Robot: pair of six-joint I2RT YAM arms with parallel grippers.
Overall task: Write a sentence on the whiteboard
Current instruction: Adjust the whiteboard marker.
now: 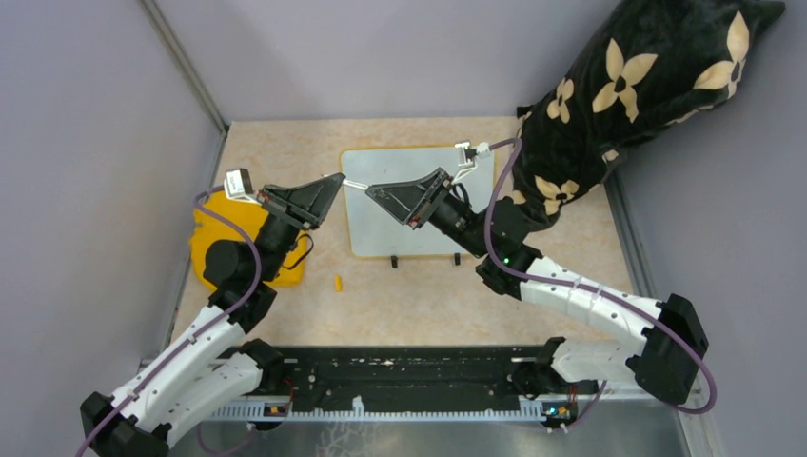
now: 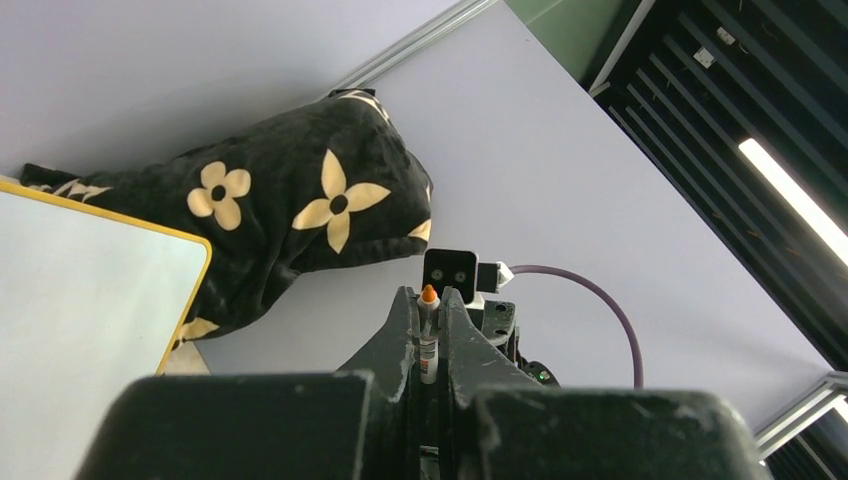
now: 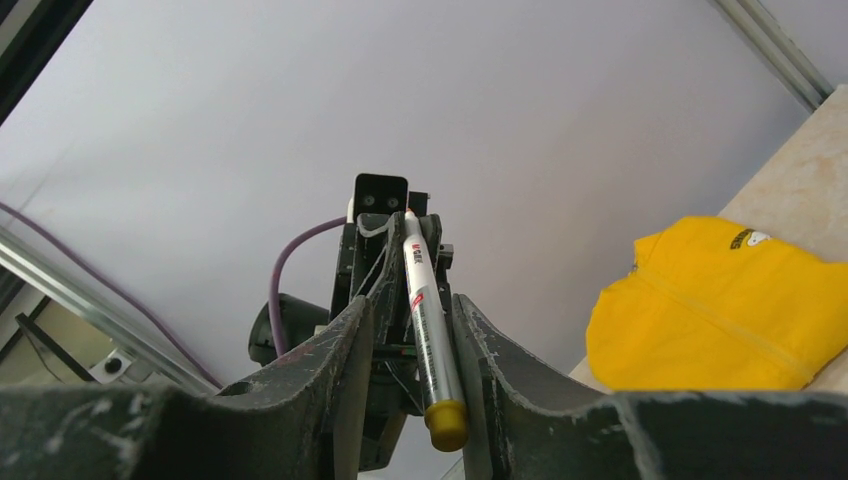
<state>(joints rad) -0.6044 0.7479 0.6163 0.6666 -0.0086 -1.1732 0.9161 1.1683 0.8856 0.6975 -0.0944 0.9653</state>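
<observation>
The whiteboard (image 1: 381,238) lies flat mid-table, white with a yellow rim and two black feet on its near edge; its corner shows in the left wrist view (image 2: 80,300). I see no sentence on it. A white marker (image 1: 354,183) with a yellow-orange end spans between my two grippers above the board's left edge. My left gripper (image 1: 335,181) is shut on the marker (image 2: 428,345). My right gripper (image 1: 373,191) is open; the marker's yellow end (image 3: 447,425) lies between its jaws, against one finger, with a gap to the other.
A flat yellow cloth (image 1: 214,228) lies left of the board under my left arm and shows in the right wrist view (image 3: 720,310). A small yellow cap (image 1: 337,282) lies on the table. A black flowered pillow (image 1: 628,86) fills the back right corner. Grey walls enclose the table.
</observation>
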